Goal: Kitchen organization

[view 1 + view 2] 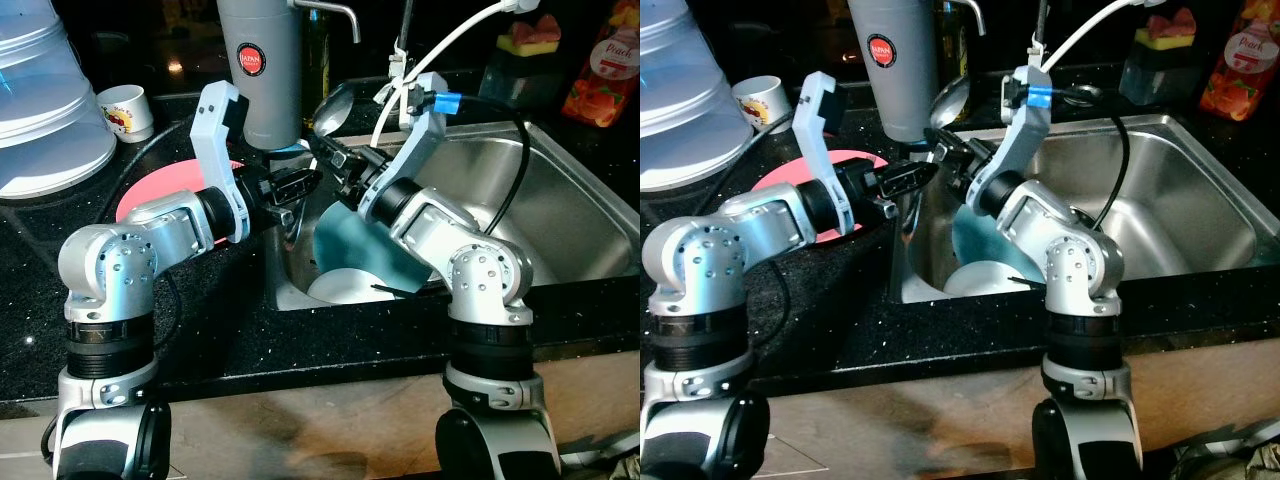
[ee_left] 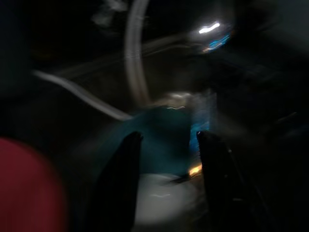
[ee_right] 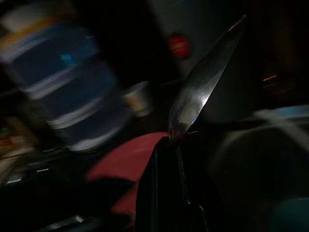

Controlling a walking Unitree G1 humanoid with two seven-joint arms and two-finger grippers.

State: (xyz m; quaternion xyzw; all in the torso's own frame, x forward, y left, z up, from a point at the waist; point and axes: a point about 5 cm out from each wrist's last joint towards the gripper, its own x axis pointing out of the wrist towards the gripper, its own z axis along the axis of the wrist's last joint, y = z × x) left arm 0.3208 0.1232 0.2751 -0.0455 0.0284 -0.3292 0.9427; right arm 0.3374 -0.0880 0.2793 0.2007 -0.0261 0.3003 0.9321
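From the head cameras I see my right end effector (image 1: 338, 158) raised over the left rim of the sink (image 1: 560, 200), its fingers pressed together on a large metal spoon (image 1: 333, 108) whose bowl stands up and back toward the grey canister (image 1: 262, 70). The spoon's long axis runs from the fingertips upward, so the thing I am moving is already in hand on the right side. My left end effector (image 1: 300, 186) reaches in from the worktop (image 1: 200, 320), just beside and slightly below the right one, pointing across at it. Below both lie a teal plate (image 1: 350, 250) and a white dish (image 1: 345, 285) in the sink, and a pink plate (image 1: 160, 190) sits on the worktop behind the left arm. In the left wrist view the fingers (image 2: 123, 169) stand spread, with teal and white shapes beyond. In the right wrist view the closed fingers pinch the spoon's (image 3: 203, 87) base, blade rising away.
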